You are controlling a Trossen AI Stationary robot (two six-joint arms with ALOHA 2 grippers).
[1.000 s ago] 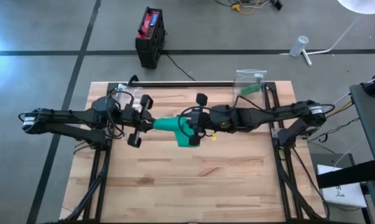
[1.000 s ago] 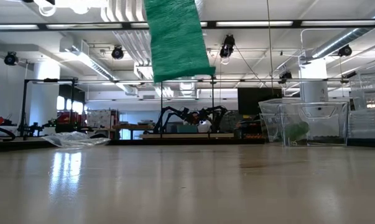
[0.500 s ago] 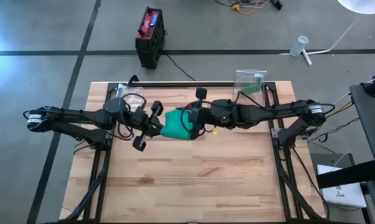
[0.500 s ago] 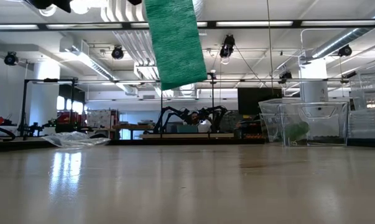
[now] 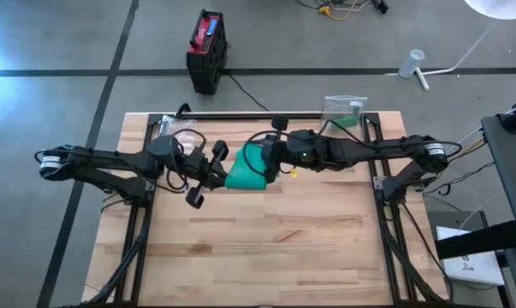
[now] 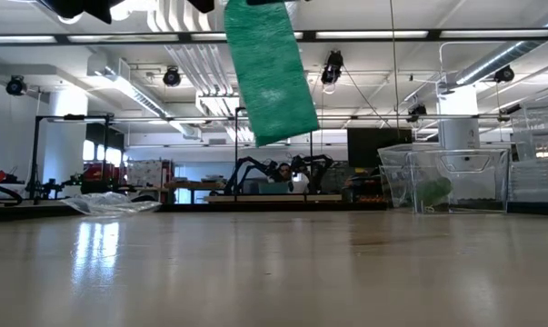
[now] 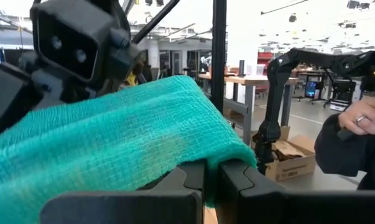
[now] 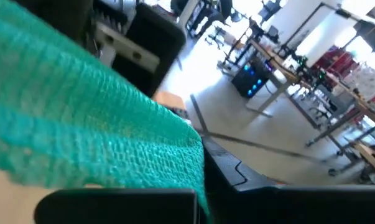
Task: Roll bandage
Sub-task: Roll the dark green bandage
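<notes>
Two arms meet mid-table (image 5: 240, 248), well above it. Green bandage (image 5: 245, 168) hangs btwn them, loose end dangling (clear of the wood in low view). Left gripper (image 5: 216, 168) clamped tight on one edge, right gripper (image 5: 268, 162) pinched closed on the other.

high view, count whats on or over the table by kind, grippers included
green bandage: 1
clear plastic bag, at the far left: 1
clear plastic bin, at the far right corner: 1
grippers, left gripper and right gripper, both shut on the bandage: 2
total: 5
</notes>
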